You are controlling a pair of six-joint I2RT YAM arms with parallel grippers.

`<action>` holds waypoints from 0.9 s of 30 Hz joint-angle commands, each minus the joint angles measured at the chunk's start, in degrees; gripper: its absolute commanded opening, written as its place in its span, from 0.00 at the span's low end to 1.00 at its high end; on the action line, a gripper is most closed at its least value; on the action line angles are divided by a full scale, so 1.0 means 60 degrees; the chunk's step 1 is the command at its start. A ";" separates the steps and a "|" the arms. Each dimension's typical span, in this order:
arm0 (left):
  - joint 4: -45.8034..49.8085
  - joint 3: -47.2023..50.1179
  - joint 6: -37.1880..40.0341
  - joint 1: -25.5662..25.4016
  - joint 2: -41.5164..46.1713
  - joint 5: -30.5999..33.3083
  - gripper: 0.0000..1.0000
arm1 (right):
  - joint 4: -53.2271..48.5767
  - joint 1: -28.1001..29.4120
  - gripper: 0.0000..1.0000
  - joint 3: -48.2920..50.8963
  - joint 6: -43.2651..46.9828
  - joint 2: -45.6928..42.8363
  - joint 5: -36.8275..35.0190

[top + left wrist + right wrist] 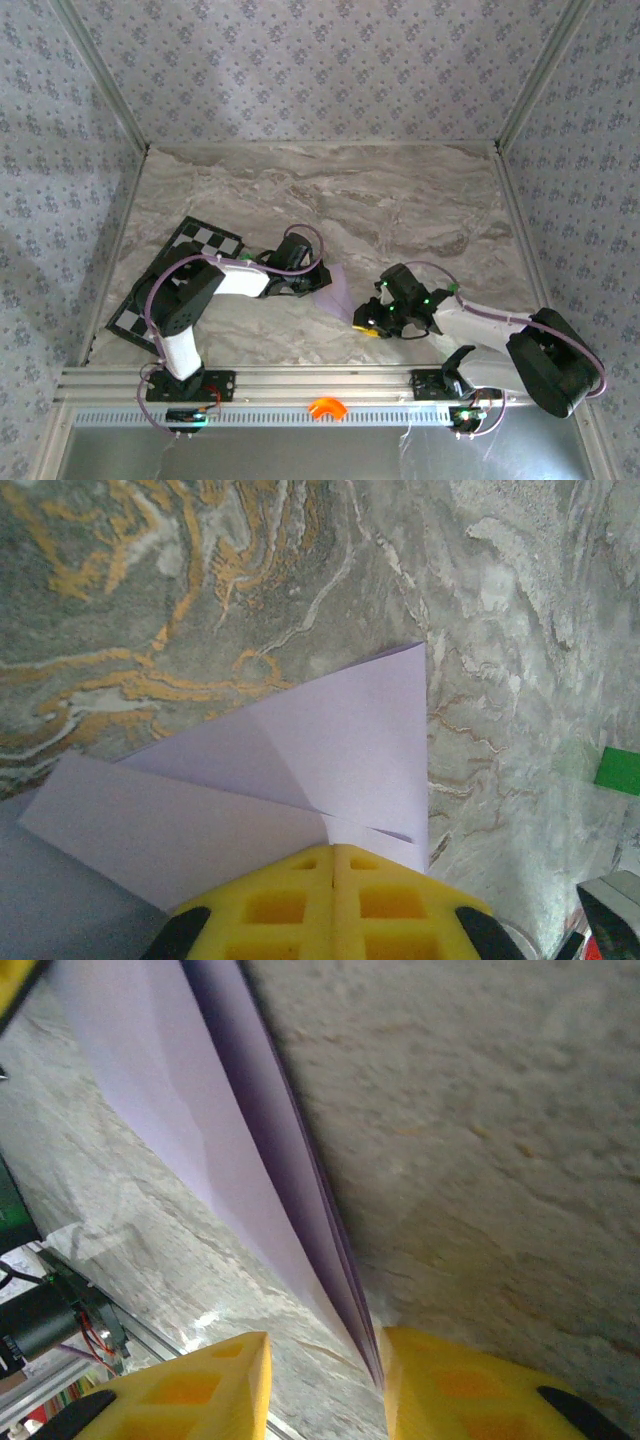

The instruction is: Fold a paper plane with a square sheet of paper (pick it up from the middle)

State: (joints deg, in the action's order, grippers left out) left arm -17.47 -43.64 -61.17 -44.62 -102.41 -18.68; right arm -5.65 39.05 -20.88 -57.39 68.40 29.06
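One paper plane [330, 740], clenched in left tool [333, 855], edge between jaws of parted right tool [325, 1348]

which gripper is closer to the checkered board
Left. The left gripper, shut on the folded lilac paper, is a little way right of the checkered board. The right gripper is farther right, open around the paper's near end.

One lilac sheet of paper [336, 290], one checkered board [210, 238] at nine o'clock on one counter [400, 200], two hands: left hand [312, 287], right hand [366, 321]
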 commanded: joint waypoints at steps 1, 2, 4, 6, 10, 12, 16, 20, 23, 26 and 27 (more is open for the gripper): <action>0.0452 0.0284 -0.0017 0.0047 -0.0195 0.0044 0.05 | 0.0481 0.0040 0.35 -0.0193 -0.0022 -0.0129 -0.0336; 0.0457 0.0293 -0.0025 0.0043 -0.0184 0.0059 0.05 | 0.0510 0.0030 0.35 -0.0178 -0.0057 -0.0188 -0.0366; 0.0453 0.0287 -0.0024 0.0045 -0.0173 0.0060 0.05 | 0.0517 -0.0001 0.35 -0.0139 -0.0089 -0.0252 -0.0409; 0.0452 0.0287 -0.0030 0.0041 -0.0168 0.0052 0.05 | 0.0627 -0.0036 0.35 -0.0099 -0.0071 -0.0262 -0.0375; 0.0474 0.0253 -0.0016 0.0050 -0.0173 0.0039 0.05 | 0.1340 -0.0117 0.35 0.0071 -0.0285 -0.0188 -0.0122; 0.0485 0.0243 -0.0001 0.0044 -0.0173 0.0037 0.05 | 0.1504 -0.0139 0.36 0.0073 -0.0309 -0.0180 -0.0114; 0.0483 0.0246 -0.0016 0.0047 -0.0158 0.0045 0.05 | 0.1428 -0.0294 0.35 0.0141 -0.0201 -0.0180 -0.0132; 0.0495 0.0230 -0.0015 0.0053 -0.0129 0.0037 0.06 | 0.1523 -0.0464 0.32 0.0265 -0.0120 -0.0194 0.0026; 0.0475 0.0216 -0.0030 0.0047 -0.0108 0.0037 0.06 | 0.1596 -0.0513 0.24 0.0329 -0.0049 -0.0252 0.0107; 0.0395 0.0199 -0.0072 0.0054 -0.0071 0.0016 0.06 | 0.1688 -0.0531 0.18 0.0388 0.0041 -0.0283 0.0266; 0.0384 0.0198 -0.0089 0.0055 -0.0056 -0.0006 0.06 | 0.1677 -0.0554 0.16 0.0379 0.0083 -0.0266 0.0292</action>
State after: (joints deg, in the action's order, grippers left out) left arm -17.91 -43.44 -61.17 -44.62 -102.41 -18.85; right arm 3.70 36.10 -19.31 -57.74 67.51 29.36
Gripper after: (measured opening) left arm 0.059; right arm 0.176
